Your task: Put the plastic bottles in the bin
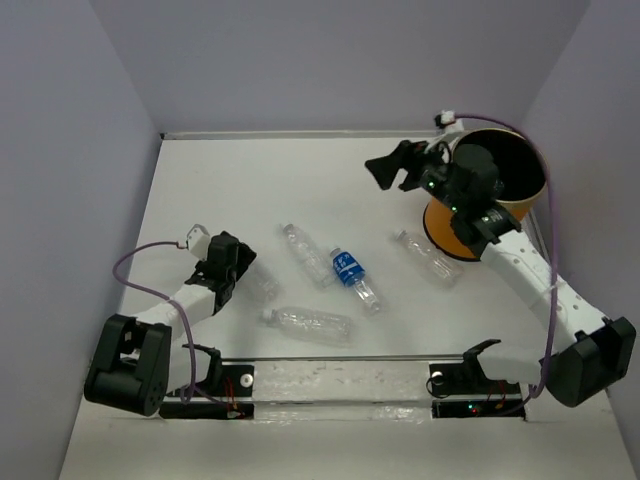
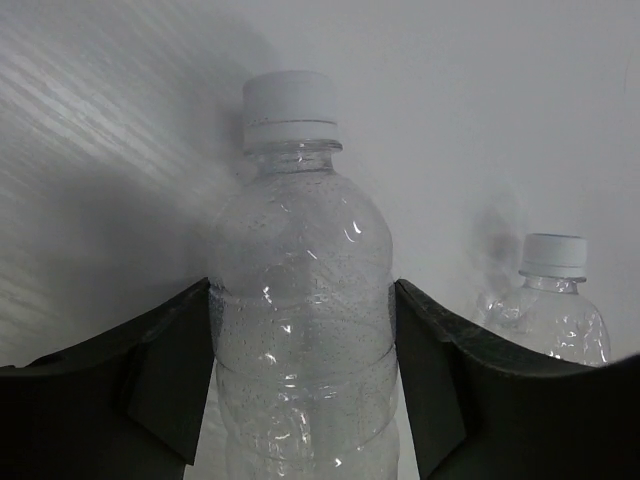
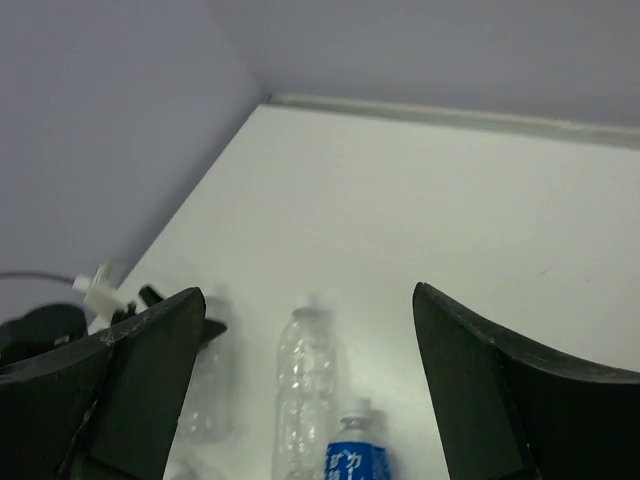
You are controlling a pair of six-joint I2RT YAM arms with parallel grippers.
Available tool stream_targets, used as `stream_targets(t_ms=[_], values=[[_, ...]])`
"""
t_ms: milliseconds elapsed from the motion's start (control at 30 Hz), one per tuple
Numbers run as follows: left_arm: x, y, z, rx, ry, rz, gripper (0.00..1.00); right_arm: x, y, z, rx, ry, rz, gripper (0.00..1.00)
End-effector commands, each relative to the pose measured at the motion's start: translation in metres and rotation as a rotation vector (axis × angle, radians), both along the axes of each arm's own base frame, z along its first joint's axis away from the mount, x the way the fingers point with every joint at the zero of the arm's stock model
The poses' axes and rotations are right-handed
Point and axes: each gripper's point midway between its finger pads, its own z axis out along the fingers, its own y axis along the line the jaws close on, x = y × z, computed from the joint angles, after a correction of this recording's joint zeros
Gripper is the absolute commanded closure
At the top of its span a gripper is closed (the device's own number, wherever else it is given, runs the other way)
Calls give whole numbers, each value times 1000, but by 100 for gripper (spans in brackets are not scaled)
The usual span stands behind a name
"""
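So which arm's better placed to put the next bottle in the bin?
Left. The left gripper has a white-capped bottle between its fingers, apparently touching both sides. The right gripper hangs open and empty by the bin.

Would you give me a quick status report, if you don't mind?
Left claw closing on clear bottle, on table. Right claw open, empty, beside bin. Nothing blocking.

Your 2 arms show white links, blocky black bases, thin purple cables and matte black wedge fingers.
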Motion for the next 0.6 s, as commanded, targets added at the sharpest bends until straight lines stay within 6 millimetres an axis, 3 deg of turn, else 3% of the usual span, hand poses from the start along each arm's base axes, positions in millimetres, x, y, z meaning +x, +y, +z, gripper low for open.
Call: stream_targets(t_ms=[0,100,233,300,333,400,433,567], values=[[14,2,19,38,-55,-8,35,-24,64,-47,-79,83,189,11],[17,6,39,48,-110,6,50,-31,76,-66,-94,116,220,12],[20,11,78,74,-198,10,51,-42,69,-70,-101,110,220,16],[24,7,108,58,-277,-13,51,-53,73,-70,-93,112,275,19],[25,2,119,50,-306,-33,51,-57,77,-72,-90,120,307,19],[30,-16,159,31,-405,-92,51,-72,90,-76,-76,151,419,16],[30,-17,162,34,-413,-97,51,-77,93,-74,-67,154,449,14],[33,-59,220,-3,-547,-233,51,-100,113,-64,-8,174,638,5]])
